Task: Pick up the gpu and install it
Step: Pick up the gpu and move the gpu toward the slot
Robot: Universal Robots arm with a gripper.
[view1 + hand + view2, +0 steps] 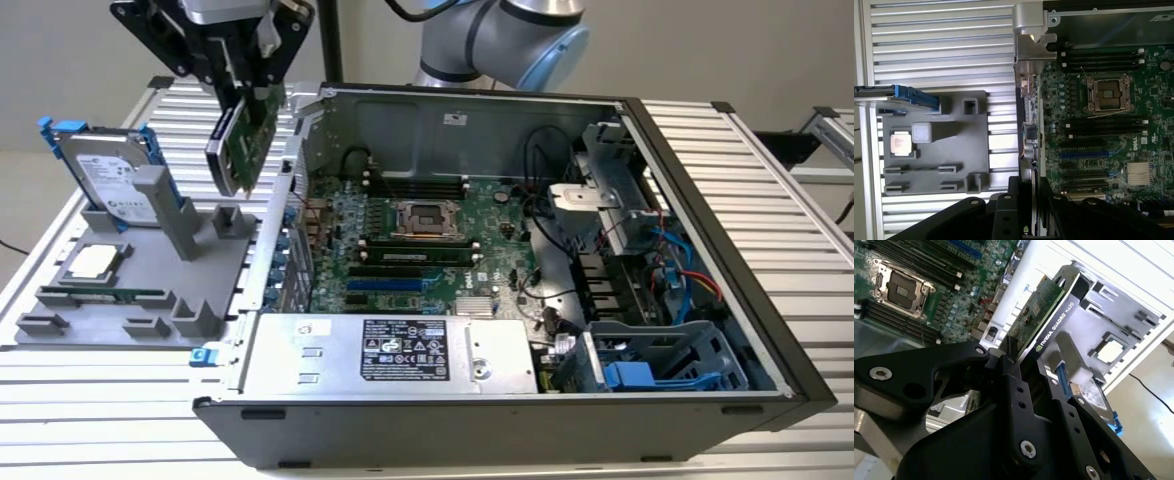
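The gpu (244,140), a green card with a black cooler, hangs in the air over the gap between the grey holder tray (80,310) and the open computer case (534,110). My gripper (254,95) is shut on its upper end. In the second wrist view the gpu (1036,307) sticks out from between the black fingers (1014,372), tilted. In the first wrist view the gpu (1029,125) shows edge-on, its silver bracket (1031,45) in line with the case's wall beside the motherboard (1104,125). The gripper (1029,200) clamps its near end.
The motherboard (414,250) lies in the case with an empty processor socket (430,215) and a blue slot (387,283). On the tray stand a hard drive (114,175) with blue rails, a processor chip (91,262) and a memory stick (100,295). A power supply (387,350) fills the case's near side.
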